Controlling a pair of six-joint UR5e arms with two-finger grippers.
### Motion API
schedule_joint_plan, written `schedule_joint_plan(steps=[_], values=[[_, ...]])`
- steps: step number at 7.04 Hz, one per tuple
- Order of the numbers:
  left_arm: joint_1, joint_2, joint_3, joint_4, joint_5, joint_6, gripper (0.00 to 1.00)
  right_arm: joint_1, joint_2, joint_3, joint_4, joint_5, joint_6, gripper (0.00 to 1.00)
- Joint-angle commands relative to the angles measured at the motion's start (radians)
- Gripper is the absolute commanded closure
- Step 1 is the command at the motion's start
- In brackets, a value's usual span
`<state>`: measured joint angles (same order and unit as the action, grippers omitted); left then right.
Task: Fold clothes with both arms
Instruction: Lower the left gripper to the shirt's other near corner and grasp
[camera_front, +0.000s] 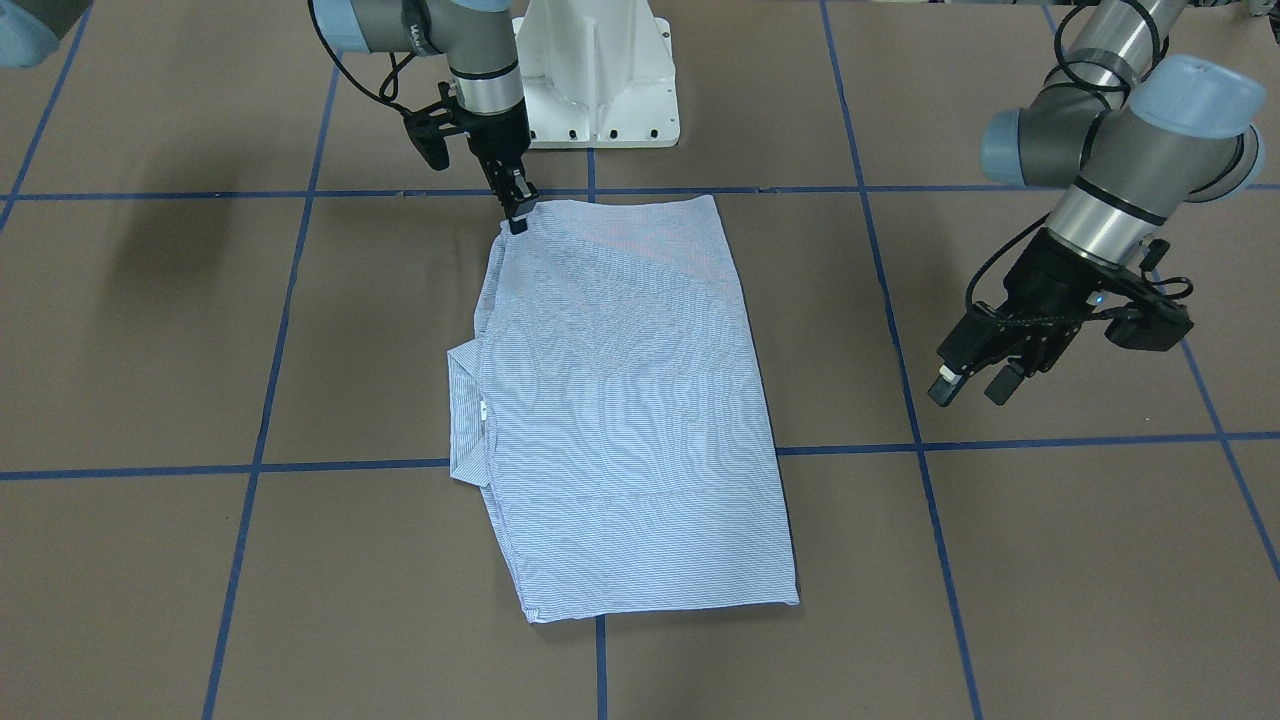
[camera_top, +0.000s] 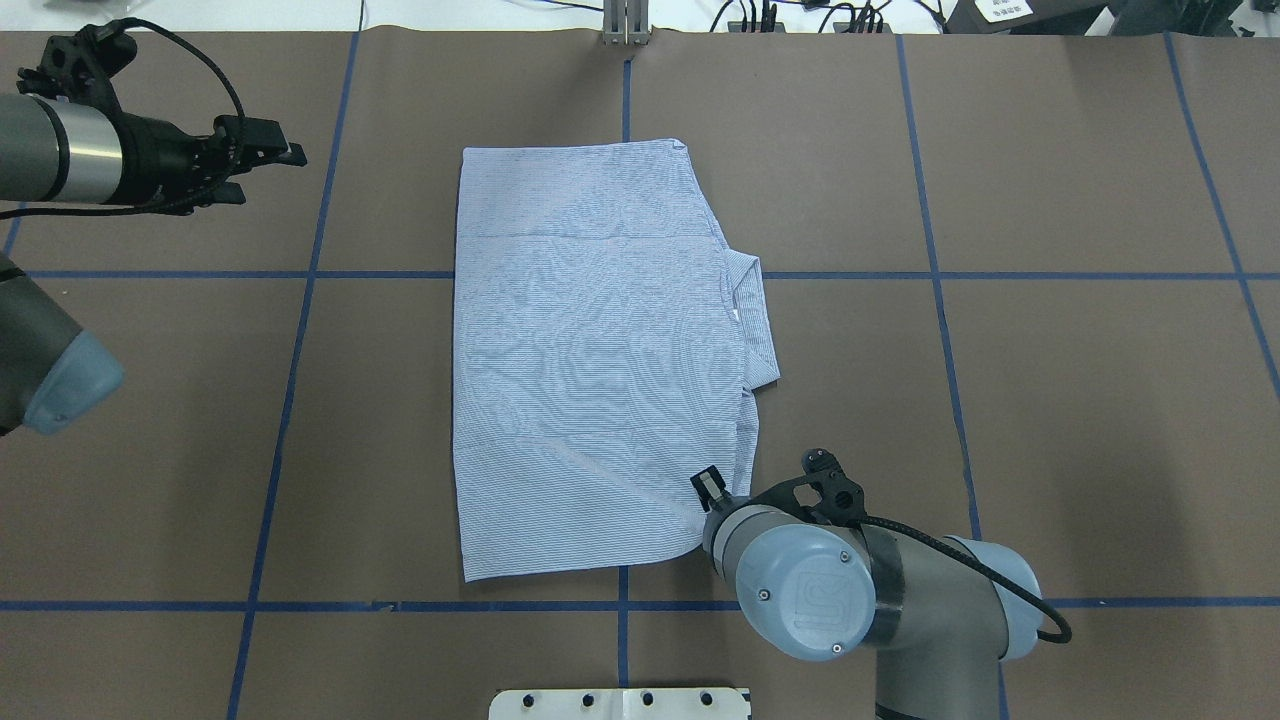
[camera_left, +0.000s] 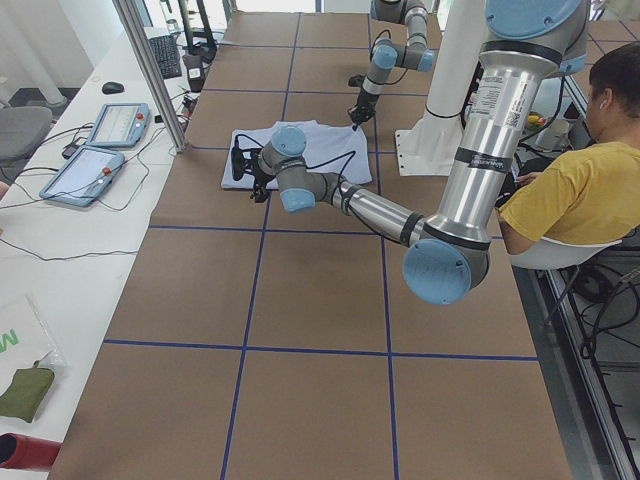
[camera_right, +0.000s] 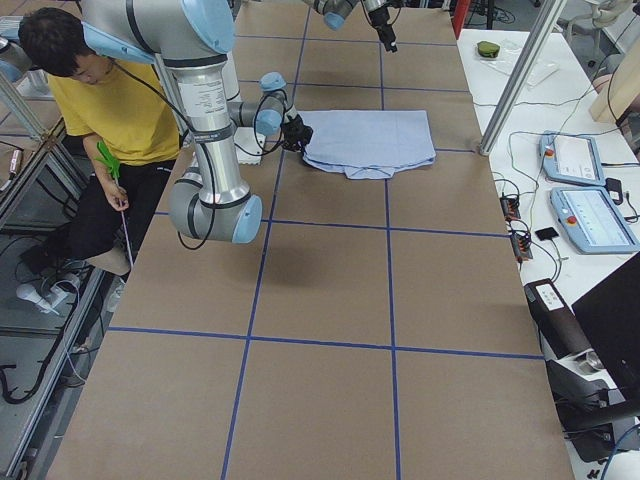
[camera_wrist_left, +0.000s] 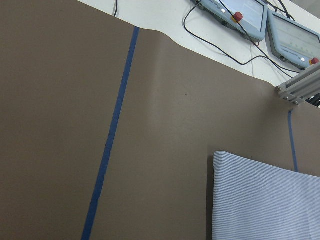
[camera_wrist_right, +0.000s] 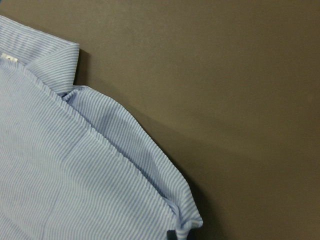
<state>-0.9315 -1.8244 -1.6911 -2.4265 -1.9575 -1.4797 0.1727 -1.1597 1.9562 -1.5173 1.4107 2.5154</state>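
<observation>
The shirt, light blue-and-white striped, lies folded into a tall rectangle at the centre of the brown table, across the blue tape lines. In the front-facing view its collar juts out at the middle of the left edge. In the overhead view the collar sits at the middle right. A small white neck label shows just inside the collar, and any print on it is too small to read.

The right gripper comes straight down at the upper left corner of the shirt in the front-facing view. Its fingers are drawn close together on that corner and appear to pinch the cloth. In the right wrist view the corner curls up off the table at the bottom edge of the frame.

The left gripper hangs at the right of the front-facing view, well apart from the shirt. Its fingers are spread and hold nothing.

In the overhead view the right arm fills the lower right. Its pale blue joint cap bears an embossed mark that looks like "UR". White lettering on that arm's grey sleeve at the top of the front-facing view is cut off and unreadable.

Two control pendants with red buttons lie at the upper right of the left wrist view. Their screens are not legible.
</observation>
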Motion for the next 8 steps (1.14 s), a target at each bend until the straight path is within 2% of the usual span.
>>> schedule_joint_plan(steps=[1, 3, 5, 8], values=[[0.186, 0.026, -0.097, 0.000, 0.064, -0.237, 0.00, 0.001, -0.023, 0.041, -0.023, 0.001, 0.000, 1.00], [0.407, 0.069, -0.162, 0.004, 0.245, -0.454, 0.00, 0.004, -0.023, 0.043, -0.023, 0.001, 0.000, 1.00], [0.527, 0.158, -0.217, 0.003, 0.311, -0.628, 0.00, 0.002, -0.032, 0.044, -0.023, 0.001, 0.000, 1.00], [0.719, 0.151, -0.219, 0.003, 0.449, -0.861, 0.07, 0.002, -0.031, 0.044, -0.023, 0.001, 0.000, 1.00]])
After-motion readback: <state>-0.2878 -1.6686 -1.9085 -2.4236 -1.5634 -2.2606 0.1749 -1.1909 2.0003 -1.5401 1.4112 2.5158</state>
